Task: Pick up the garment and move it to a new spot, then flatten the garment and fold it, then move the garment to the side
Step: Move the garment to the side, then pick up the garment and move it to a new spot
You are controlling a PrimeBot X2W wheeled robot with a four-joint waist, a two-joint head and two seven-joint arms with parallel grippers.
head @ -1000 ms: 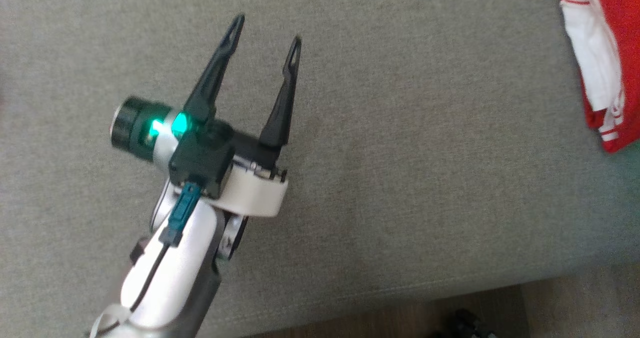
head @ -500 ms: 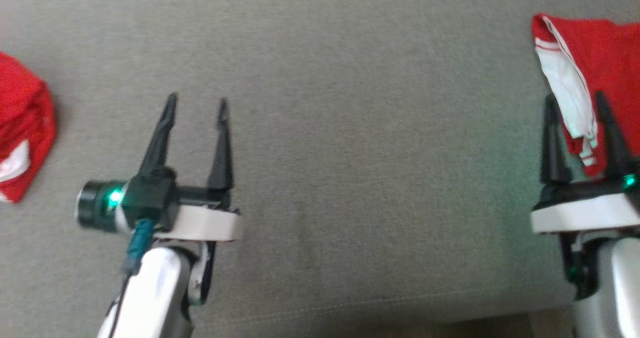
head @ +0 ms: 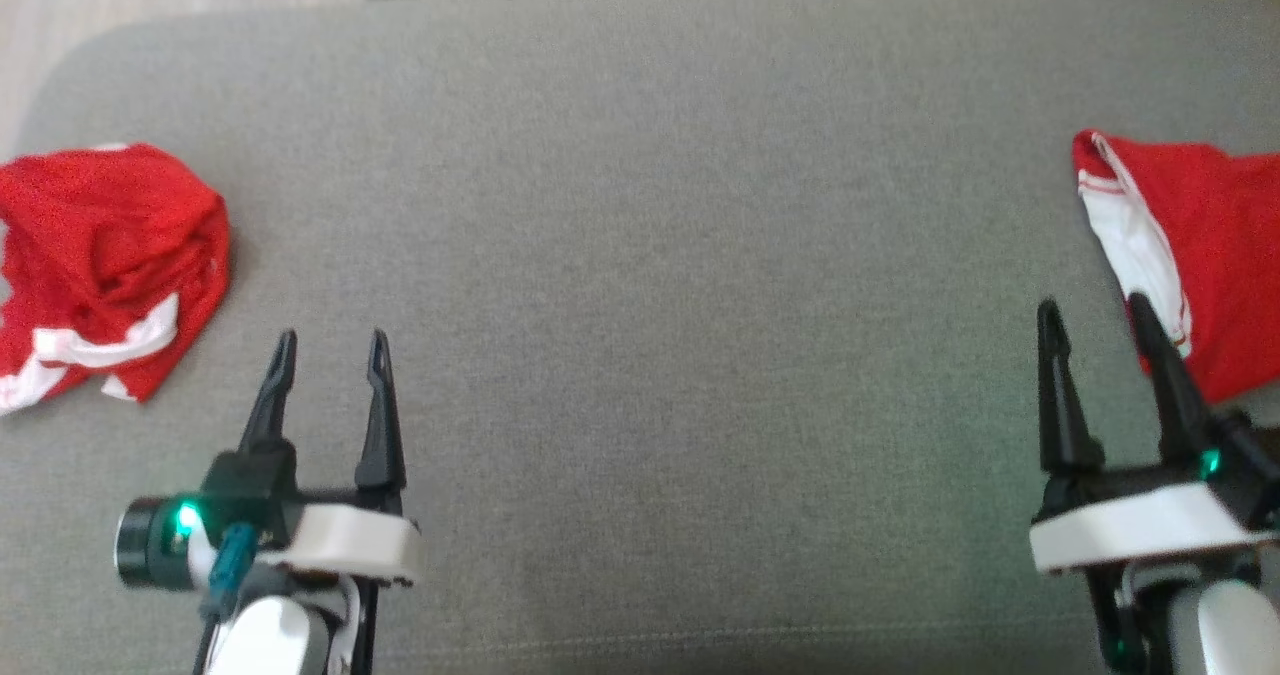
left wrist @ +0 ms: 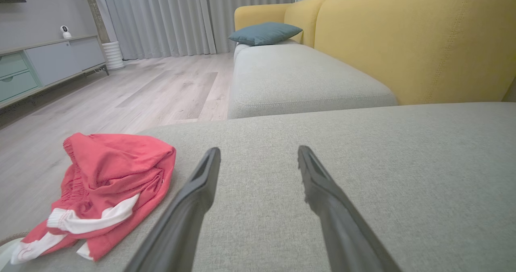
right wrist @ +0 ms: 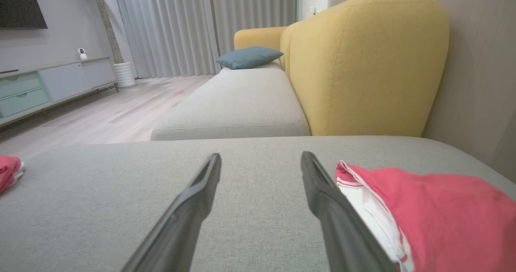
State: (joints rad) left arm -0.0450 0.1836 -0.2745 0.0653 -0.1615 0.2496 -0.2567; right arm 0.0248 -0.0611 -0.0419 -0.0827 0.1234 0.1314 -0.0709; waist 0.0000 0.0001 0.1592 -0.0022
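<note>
At the middle left of the frame, a bunched red garment [head: 105, 255] lies on the grey cushion [head: 680, 255], its long axis slanting from upper right to lower left and its white trim at the lower left. Just right of it, the left gripper [head: 332, 337] is spread wide and holds nothing. At the lower right, the right gripper [head: 1091, 303] gapes equally wide and is also empty. One of its fingers crosses the white left edge of a flatter red garment [head: 1220, 265], which runs from upper left to lower right; whether they touch is unclear.
</note>
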